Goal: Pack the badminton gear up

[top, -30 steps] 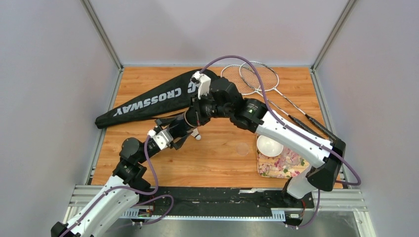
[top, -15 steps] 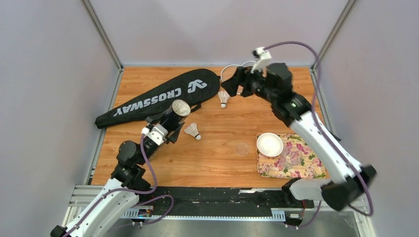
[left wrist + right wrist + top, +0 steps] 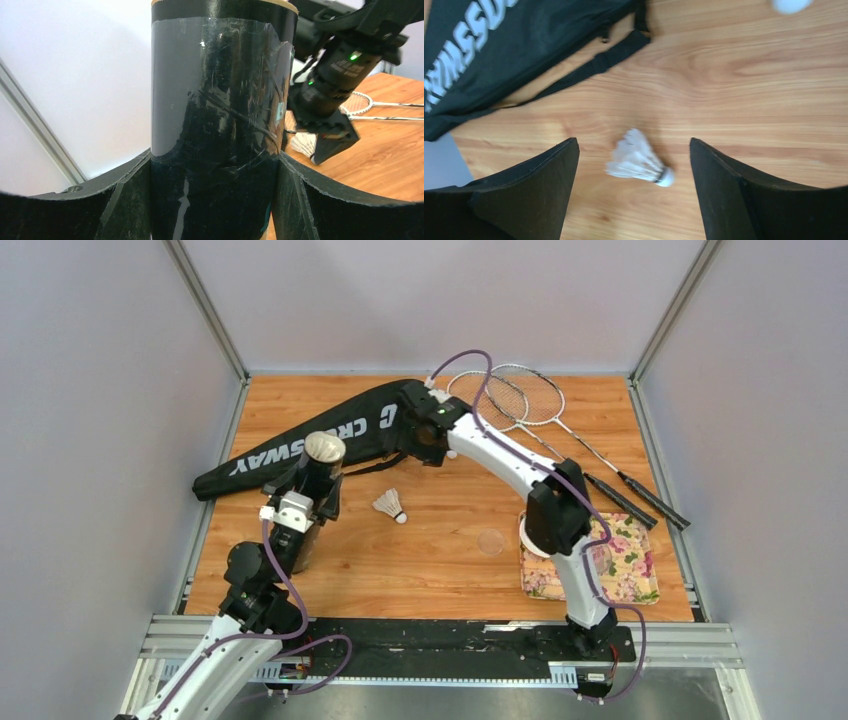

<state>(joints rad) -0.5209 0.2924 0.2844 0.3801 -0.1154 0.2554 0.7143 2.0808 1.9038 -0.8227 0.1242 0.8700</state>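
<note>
My left gripper (image 3: 308, 495) (image 3: 212, 160) is shut on the long dark tube (image 3: 320, 465) (image 3: 220, 100), held nearly upright with its open end up, in front of the black CROSSWAY bag (image 3: 300, 445) (image 3: 489, 50). My right gripper (image 3: 415, 443) (image 3: 633, 142) hangs open above the table beside the tube. Below it, framed between its fingers, a white shuttlecock (image 3: 390, 505) (image 3: 639, 162) lies on the wood, untouched. A second shuttlecock (image 3: 452, 453) (image 3: 791, 4) is mostly hidden by the right arm. Two silver rackets (image 3: 525, 400) lie crossed at the back right.
A flower-patterned tray (image 3: 630, 570) sits at the front right, partly under the right arm. A small clear disc (image 3: 491, 541) lies on the wood left of it. The bag's strap (image 3: 594, 65) trails onto the table. Grey walls close in on the left, back and right.
My right gripper left the tube's mouth, swung out to the back right, then came back above the shuttlecock, its jaws opening. My left arm raised the tube upright and drew it leftward.
</note>
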